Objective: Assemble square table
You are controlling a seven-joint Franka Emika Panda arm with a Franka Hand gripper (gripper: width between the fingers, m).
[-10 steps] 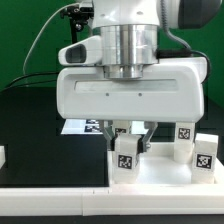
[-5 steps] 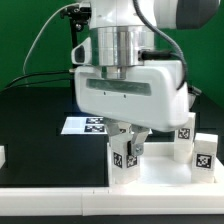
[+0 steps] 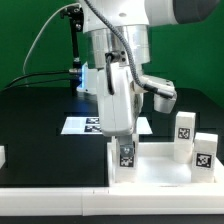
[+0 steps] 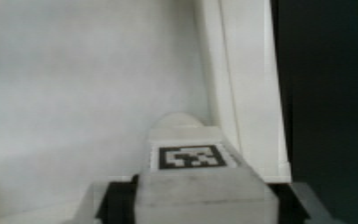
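The arm (image 3: 120, 20) is built of glossy white shells with rounded edges, joined at the top by a dark grey segment. Below that sits a short smooth metal cylinder in shiny silver, and under it a tall white housing that narrows downward to the gripper (image 3: 126, 152). A white rounded block with a dark face juts from the housing on the exterior view's right. Thin black cables loop behind the arm, one running along a slim black post. In the wrist view, the fingers (image 4: 110, 202) show as dark grey blocks, blurred at the frame's edge.
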